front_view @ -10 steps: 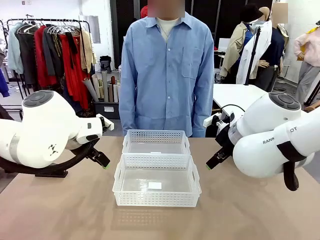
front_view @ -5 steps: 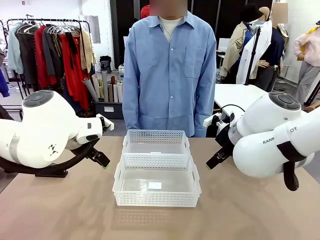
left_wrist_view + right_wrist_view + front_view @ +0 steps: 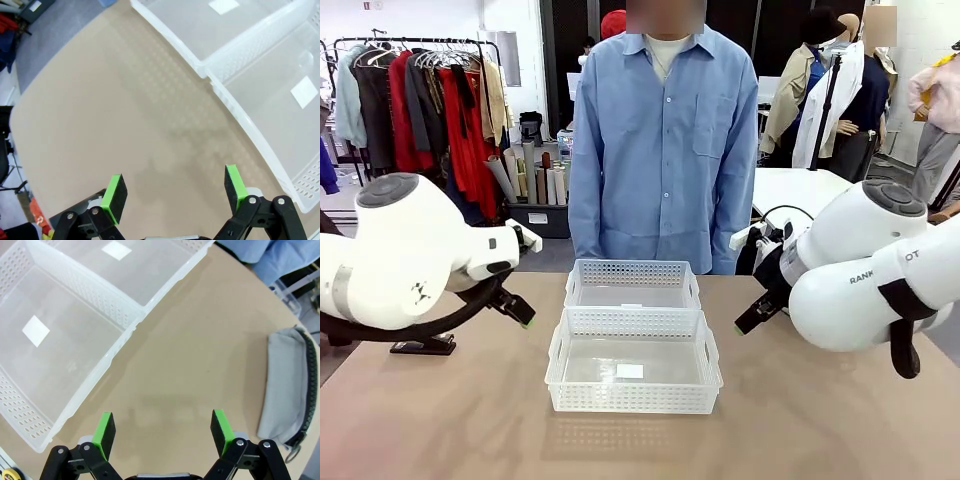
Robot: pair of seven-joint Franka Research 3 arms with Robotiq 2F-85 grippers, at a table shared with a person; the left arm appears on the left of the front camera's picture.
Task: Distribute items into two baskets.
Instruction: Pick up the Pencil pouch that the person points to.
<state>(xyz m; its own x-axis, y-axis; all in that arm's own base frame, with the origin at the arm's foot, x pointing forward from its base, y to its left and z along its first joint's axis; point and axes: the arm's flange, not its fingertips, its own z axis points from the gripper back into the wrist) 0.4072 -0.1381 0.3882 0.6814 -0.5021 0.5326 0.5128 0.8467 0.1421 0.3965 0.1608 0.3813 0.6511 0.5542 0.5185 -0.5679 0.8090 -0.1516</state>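
Note:
Two white perforated baskets stand end to end mid-table, the near basket (image 3: 633,397) in front of the far basket (image 3: 632,272), both holding nothing. My left gripper (image 3: 525,318) hangs left of them, open, above bare tabletop in the left wrist view (image 3: 174,192), with both baskets (image 3: 280,115) to its upper right. My right gripper (image 3: 740,326) hangs to their right, open, with nothing between its fingers (image 3: 163,430). A grey pouch (image 3: 287,390) with a black zip lies on the table right of it, and the baskets (image 3: 75,360) lie to its left.
A person in a blue shirt (image 3: 660,150) stands at the far edge behind the baskets. Bare brown tabletop (image 3: 440,420) spreads on both sides and in front. A small yellow object (image 3: 7,474) shows at the right wrist view's bottom left corner.
Both arms have risen a little, the left more than the right. The person has shifted slightly to the right. Both grippers stay open.

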